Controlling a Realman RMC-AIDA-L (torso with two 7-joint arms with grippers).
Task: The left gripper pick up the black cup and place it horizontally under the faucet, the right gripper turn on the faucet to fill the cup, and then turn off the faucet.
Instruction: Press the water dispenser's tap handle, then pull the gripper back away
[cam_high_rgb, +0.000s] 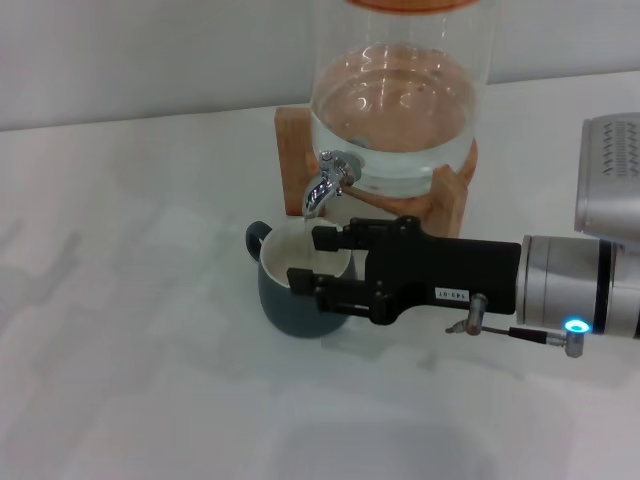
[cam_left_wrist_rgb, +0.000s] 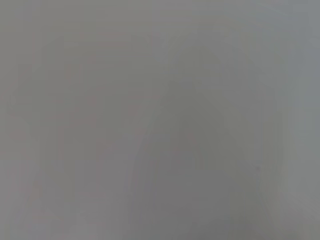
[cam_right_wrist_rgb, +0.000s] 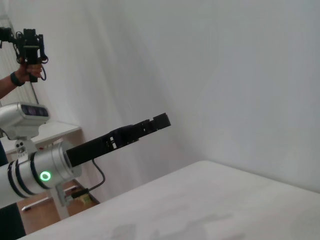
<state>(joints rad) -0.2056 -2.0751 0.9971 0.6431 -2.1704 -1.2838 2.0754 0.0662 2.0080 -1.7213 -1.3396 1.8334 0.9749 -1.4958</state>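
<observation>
Counter: white (cam_high_rgb: 120, 350).
Black cup (cam_high_rgb: 285, 305): upright beneath the faucet (cam_high_rgb: 330, 180).
Right hand (cam_high_rgb: 315, 258): spread across the cup's mouth (white label up).
Left hand (cam_right_wrist_rgb: 162, 120): raised well aside; grip cannot be told.

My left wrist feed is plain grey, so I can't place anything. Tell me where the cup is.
Observer: In the head view the cup stands upright on the table, right below the faucet spout.
Operator: Report the right end effector.
Observer: The right end effector reaches in from the robot's right, with its fingers apart over the cup's mouth, below the faucet.
Operator: Now find the left end effector.
Observer: Only the right wrist view shows it. The left end effector hangs in the air, touching nothing.
</observation>
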